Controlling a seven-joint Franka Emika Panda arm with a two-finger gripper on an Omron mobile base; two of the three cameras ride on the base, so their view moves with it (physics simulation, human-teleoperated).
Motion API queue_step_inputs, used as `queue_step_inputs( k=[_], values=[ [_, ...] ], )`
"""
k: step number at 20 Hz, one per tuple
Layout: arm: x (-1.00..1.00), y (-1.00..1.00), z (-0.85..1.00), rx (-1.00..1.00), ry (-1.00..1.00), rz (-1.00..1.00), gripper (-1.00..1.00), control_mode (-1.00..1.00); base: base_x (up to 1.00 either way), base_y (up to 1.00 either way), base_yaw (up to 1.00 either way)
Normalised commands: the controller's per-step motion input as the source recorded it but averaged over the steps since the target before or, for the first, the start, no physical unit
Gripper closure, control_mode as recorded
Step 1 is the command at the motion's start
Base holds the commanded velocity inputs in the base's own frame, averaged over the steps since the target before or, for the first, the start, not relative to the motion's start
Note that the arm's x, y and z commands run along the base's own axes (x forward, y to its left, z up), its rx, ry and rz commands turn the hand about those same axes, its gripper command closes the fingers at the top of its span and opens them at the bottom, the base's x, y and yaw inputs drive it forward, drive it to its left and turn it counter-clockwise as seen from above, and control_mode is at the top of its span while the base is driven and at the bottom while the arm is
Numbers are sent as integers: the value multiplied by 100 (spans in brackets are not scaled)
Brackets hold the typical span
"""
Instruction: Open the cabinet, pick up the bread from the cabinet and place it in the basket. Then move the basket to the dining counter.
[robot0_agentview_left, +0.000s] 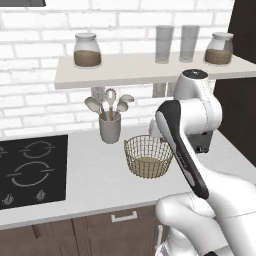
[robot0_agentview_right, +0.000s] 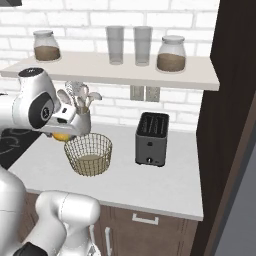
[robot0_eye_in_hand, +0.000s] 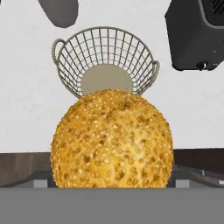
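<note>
The bread (robot0_eye_in_hand: 111, 140), a round golden seeded bun, sits close in the hand view and hides the fingertips. From the right base view the bread (robot0_agentview_right: 60, 136) hangs under the hand, above the counter and just left of the basket. My gripper (robot0_agentview_right: 62, 133) is shut on it with the jaws wide. The basket (robot0_agentview_left: 132, 150), tan wire mesh with a beige base, stands empty on the white worktop; its wall (robot0_agentview_right: 75, 151) lies beside the hand, and in the hand view the basket (robot0_eye_in_hand: 65, 57) is just beyond the bun. The dining counter is out of view.
A grey utensil crock (robot0_agentview_left: 110, 129) stands behind the basket on the left. A dark toaster (robot0_agentview_right: 151, 139) stands to its right. The black cooktop (robot0_agentview_left: 30, 170) is at the far left. A shelf (robot0_agentview_right: 115, 72) above carries jars and glasses. A tall dark cabinet (robot0_agentview_right: 231, 100) bounds the right side.
</note>
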Motion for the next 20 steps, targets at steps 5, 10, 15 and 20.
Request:
queue_step_inputs(
  k=[5,10,15,20],
  values=[
    [54,-1,-40,-9,0,-2,100,-100,0,0,0],
    [68,0,-46,-1,6,0,100,-100,0,0,0],
    [77,0,-26,7,15,7,100,-100,0,0,0],
    [48,0,-51,4,14,11,100,-100,0,0,0]
  ],
)
